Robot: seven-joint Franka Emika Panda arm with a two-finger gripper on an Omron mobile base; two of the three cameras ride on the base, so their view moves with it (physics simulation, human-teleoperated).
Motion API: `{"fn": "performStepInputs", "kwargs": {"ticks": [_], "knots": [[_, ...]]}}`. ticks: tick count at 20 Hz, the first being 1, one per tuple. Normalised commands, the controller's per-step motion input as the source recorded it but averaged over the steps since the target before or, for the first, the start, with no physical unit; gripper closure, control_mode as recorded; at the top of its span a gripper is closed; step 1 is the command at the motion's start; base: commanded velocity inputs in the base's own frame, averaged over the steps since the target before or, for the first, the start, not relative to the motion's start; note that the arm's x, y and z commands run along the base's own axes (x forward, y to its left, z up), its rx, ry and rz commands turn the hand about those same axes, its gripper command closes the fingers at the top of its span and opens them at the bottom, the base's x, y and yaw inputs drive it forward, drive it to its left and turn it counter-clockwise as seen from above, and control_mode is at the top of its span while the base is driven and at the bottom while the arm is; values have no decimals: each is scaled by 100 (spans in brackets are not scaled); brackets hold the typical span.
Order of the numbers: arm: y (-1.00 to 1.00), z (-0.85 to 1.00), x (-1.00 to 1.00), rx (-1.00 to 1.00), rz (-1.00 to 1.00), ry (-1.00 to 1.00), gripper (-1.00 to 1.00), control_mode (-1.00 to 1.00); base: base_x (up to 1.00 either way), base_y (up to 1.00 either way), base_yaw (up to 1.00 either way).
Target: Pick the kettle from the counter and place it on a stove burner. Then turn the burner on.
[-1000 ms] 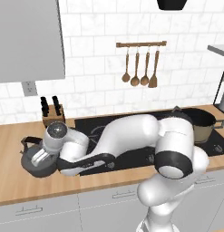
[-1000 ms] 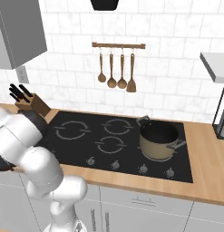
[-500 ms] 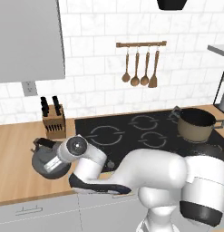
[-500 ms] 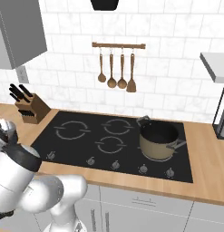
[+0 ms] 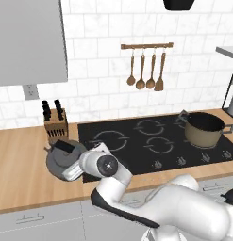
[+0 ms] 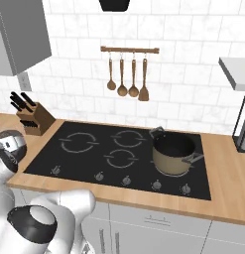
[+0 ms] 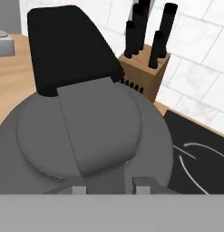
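1. Kettle (image 5: pixel 62 161) is sitting low over the wooden table (image 5: pixel 23 174), just left of the black cooktop (image 5: pixel 151 141) and in front of the knife block (image 5: pixel 55 123); whether its base is touching the wood or hanging just clear, I cannot tell.
2. The pincer (image 5: pixel 70 170) is reaching the kettle from the cooktop side, narrowly closed, and appears to be clamping the grey strap at the near end of the black arched handle, which in the hand view is looming dark above the grey lid.
3. Gripping the strap is not keeping the body level, so the lid is tipping toward the left base camera.
4. The large burner ring (image 5: pixel 111 140) is lying bare on the glass just right of the kettle, making it the shortest carry.
5. The brown pot (image 5: pixel 203 128) is occupying the cooktop's far right, well apart from the kettle.
6. The knobs are lining the cooktop's front edge, untouched, so the burner is not yet being switched on.
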Motion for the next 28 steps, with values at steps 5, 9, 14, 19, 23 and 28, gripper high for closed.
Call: {"fn": "performStepInputs", "kwargs": {"ticks": [5,9,14,19,23,28], "knots": [[-46,58,-18,8,-2,-4,100,-100,0,0,0],[-52,70,-2,16,-8,6,100,-100,0,0,0],[-52,42,14,11,-14,25,100,-100,0,0,0],[-55,18,34,0,-12,19,100,-100,0,0,0],[-44,4,33,0,-8,5,100,-100,0,0,0],[-20,0,34,0,-1,0,100,-100,0,0,0]]}}
